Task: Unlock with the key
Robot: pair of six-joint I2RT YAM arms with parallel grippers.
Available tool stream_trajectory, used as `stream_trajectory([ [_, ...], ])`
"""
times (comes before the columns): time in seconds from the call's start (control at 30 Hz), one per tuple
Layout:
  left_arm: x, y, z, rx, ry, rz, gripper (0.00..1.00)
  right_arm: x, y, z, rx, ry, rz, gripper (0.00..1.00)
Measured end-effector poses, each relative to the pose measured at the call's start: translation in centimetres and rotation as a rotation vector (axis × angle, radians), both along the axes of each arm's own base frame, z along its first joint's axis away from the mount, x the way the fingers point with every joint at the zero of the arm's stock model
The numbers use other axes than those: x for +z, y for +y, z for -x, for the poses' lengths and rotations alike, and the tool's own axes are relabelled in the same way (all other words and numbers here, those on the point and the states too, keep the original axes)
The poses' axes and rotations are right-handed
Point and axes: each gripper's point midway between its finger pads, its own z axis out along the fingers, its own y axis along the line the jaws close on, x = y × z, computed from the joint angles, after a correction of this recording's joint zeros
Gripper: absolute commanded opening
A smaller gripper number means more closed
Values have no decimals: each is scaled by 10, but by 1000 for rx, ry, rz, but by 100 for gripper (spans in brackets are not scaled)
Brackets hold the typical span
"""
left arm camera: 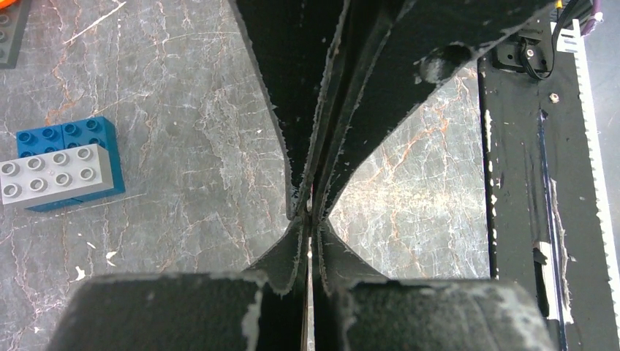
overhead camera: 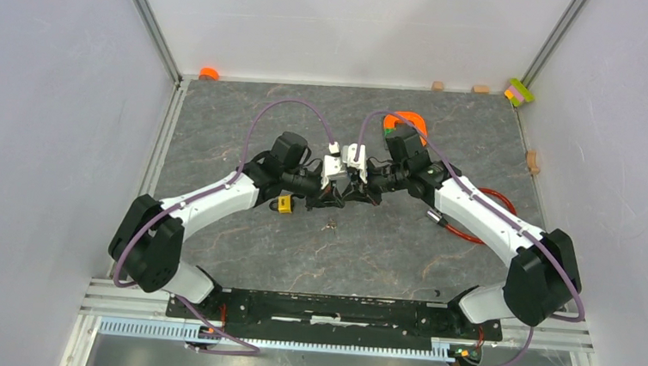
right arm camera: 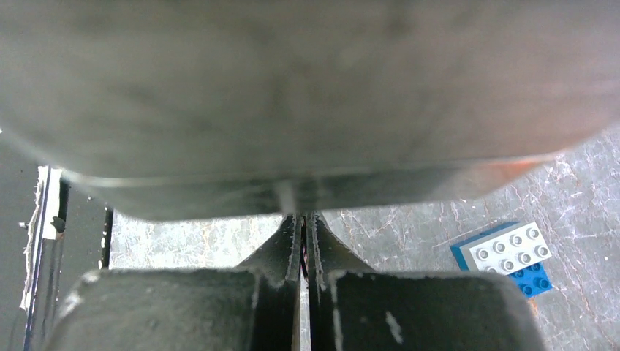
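Marble tabletop (overhead camera: 384,265): key (overhead camera: 329,227) near padlock (overhead camera: 283,203).

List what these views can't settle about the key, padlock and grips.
- Speck on the table: top view, too small to say it's the key.
- Grips: left gripper and right gripper shut, tips meeting; in both wrist views the fingers themselves hide anything pinched.
- Padlock: top view, keyhole too small, left arm crowds it.
- Right wrist, upper half: blurred grey mass, too close.
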Motion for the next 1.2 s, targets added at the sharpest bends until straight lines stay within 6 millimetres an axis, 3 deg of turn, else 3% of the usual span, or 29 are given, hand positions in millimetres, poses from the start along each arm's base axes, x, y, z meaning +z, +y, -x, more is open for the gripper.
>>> stream_trajectory([
  [0.2, -1, 1, -2, 11, -5, -6, 3, -2, 0, -3, -16, -10, -2, 0],
  [0.4, -4, 2, 0, 12, -24, 7, 30, -5, -2, -2, -64, 0, -29, 0],
  [0.63, 11, 2, 0, 15, -108, 74, 49, -3, -8, -5, -137, 44, -75, 0],
  [0.8, 16, 2, 0, 18, -151, 106, 53, 3, -14, -11, -183, 85, -134, 0],
  [0.97, 22, 1, -6, 35, -166, 136, 46, 10, -20, -17, -219, 158, -215, 0],
  [1.2, 32, 1, -14, 64, -162, 212, 45, 29, -16, -15, -191, 216, -313, 0],
])
